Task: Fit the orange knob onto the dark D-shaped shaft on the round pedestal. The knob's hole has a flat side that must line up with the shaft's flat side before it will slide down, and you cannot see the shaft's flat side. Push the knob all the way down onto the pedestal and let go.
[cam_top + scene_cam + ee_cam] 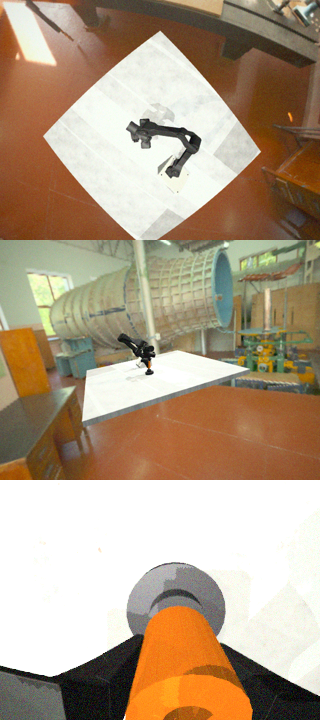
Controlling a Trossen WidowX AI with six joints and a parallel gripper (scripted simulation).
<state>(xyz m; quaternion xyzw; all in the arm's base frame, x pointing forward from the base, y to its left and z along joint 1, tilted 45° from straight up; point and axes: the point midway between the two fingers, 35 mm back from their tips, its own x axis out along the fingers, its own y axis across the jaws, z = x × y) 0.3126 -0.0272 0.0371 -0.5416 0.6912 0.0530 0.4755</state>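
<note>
The orange knob point(149, 365) point(177, 652) stands upright between the fingers of my gripper point(148, 363) point(178, 646), which is shut on it. The round dark pedestal point(149, 373) point(142, 596) is directly below the knob, and shows as a wide grey disc in the wrist view. A narrower dark part is visible between the knob's lower end and the wide disc, so the knob is above the base. The shaft's flat side and the knob's lower hole are hidden, and I cannot tell how far the knob is on the shaft. In the top view the arm hides the knob and pedestal.
The white table top point(103, 155) point(196, 369) carries the arm's pale base plate point(178, 184). The bent arm point(168, 130) point(131, 343) reaches over from that plate. Shadows lie on the table near the pedestal.
</note>
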